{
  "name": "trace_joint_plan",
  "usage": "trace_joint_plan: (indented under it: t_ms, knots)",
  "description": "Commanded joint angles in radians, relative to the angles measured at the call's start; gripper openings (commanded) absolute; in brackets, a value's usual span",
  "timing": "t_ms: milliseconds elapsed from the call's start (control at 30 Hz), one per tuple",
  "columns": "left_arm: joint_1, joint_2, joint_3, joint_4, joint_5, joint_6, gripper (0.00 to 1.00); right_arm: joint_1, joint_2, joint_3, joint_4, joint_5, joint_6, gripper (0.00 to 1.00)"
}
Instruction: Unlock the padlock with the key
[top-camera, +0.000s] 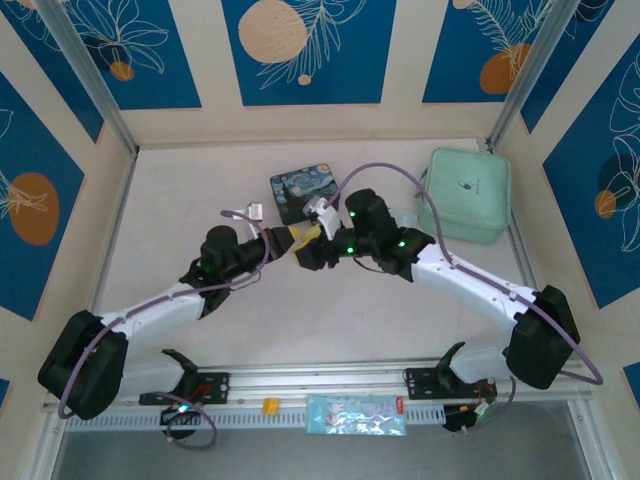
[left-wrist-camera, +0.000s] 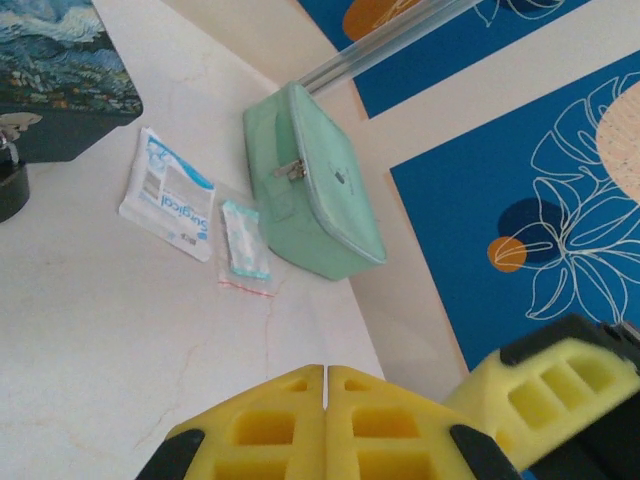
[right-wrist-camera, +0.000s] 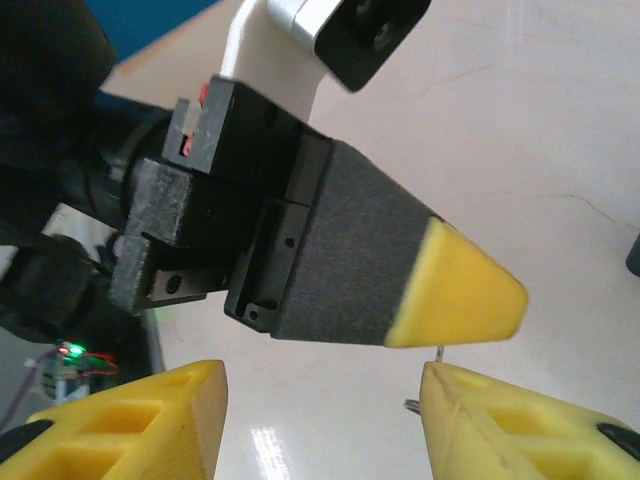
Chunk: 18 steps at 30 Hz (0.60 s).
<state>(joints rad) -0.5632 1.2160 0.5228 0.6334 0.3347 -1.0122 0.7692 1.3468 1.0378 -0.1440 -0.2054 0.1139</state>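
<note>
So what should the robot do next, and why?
Probably close the open right tool gently on the thin metal sliver, likely the key, poking out below the tip of the shut left tool. Its fingers straddle that tip, and the padlock sits untouched beside the tin.

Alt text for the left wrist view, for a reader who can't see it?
The left gripper, its yellow pads shut together, hangs over a pale table. Beyond it lie a mint zip case, two sachets and a Starry Night tin.
</note>
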Motion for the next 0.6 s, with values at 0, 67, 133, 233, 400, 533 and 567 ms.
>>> trace_joint_plan:
  t_ms: [0, 67, 133, 233, 400, 533, 567]
  knots:
    - [-0.001, -0.017, 0.020, -0.015, -0.021, 0.001, 0.00, 0.027, 0.033, 0.030, -0.038, 0.173, -0.066, 0.52]
    - [-0.001, -0.016, 0.017, -0.014, -0.022, -0.004, 0.00, 0.035, 0.046, 0.028, -0.024, 0.204, -0.072, 0.50]
    - [-0.001, -0.016, 0.017, -0.015, -0.017, -0.010, 0.00, 0.042, 0.065, 0.028, -0.010, 0.217, -0.077, 0.49]
    - [-0.001, -0.017, 0.014, -0.014, -0.013, -0.015, 0.00, 0.045, 0.091, 0.028, 0.005, 0.231, -0.076, 0.45]
    - [-0.002, -0.029, -0.003, 0.001, -0.026, -0.029, 0.00, 0.039, 0.098, 0.011, 0.053, 0.237, -0.064, 0.31]
    - [-0.005, -0.035, -0.006, 0.000, -0.024, -0.034, 0.00, 0.018, 0.098, -0.001, 0.086, 0.201, -0.034, 0.20]
    - [-0.005, -0.036, -0.008, 0.002, -0.024, -0.037, 0.00, 0.011, 0.101, -0.002, 0.093, 0.182, -0.024, 0.16]
